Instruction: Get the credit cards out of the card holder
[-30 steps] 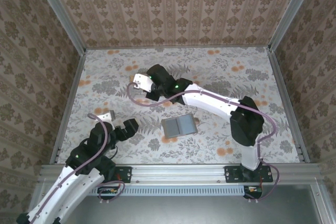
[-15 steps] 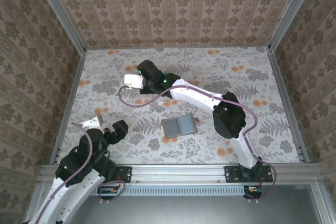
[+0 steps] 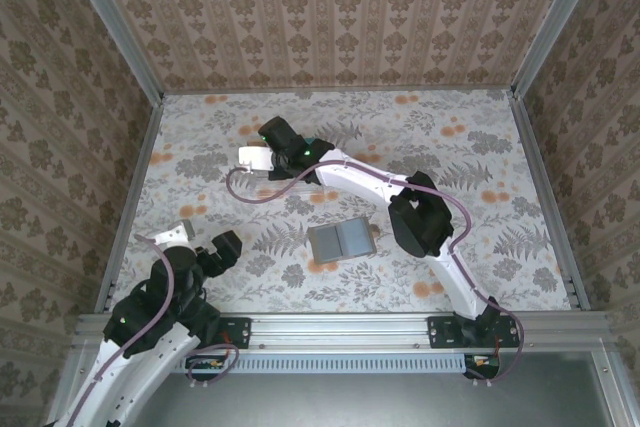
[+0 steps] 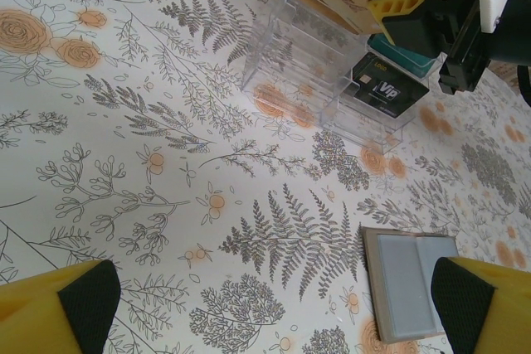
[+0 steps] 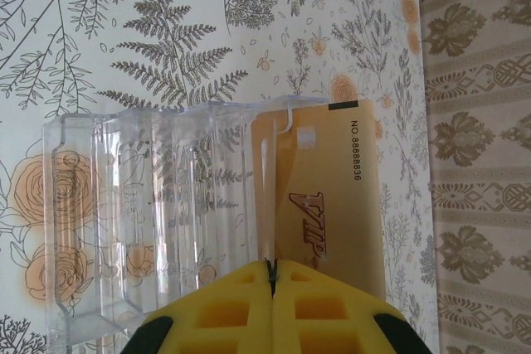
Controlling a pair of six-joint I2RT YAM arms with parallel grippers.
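**Top view:** the card holder (image 3: 342, 241) lies open in the middle of the tabletop (image 3: 480, 127), with bare surface on every side. The right arm (image 3: 350, 172) stretches far left.

**Left wrist view:** the left claw (image 4: 270, 296) gapes wide and is empty, with the card holder near its right fingertip. A clear stand (image 4: 315, 55) holds a black card (image 4: 386, 89).

**Right wrist view:** the right claw (image 5: 272, 288) is pressed shut at the stand, beside a gold card (image 5: 328, 188). Whether it pinches anything cannot be told.

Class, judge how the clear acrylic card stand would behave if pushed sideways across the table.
Probably stiff: the clear acrylic stand has hard moulded tiers. Likely light, so it may slide on the smooth floral table cover. Its thin walls look crackable under a hard squeeze.
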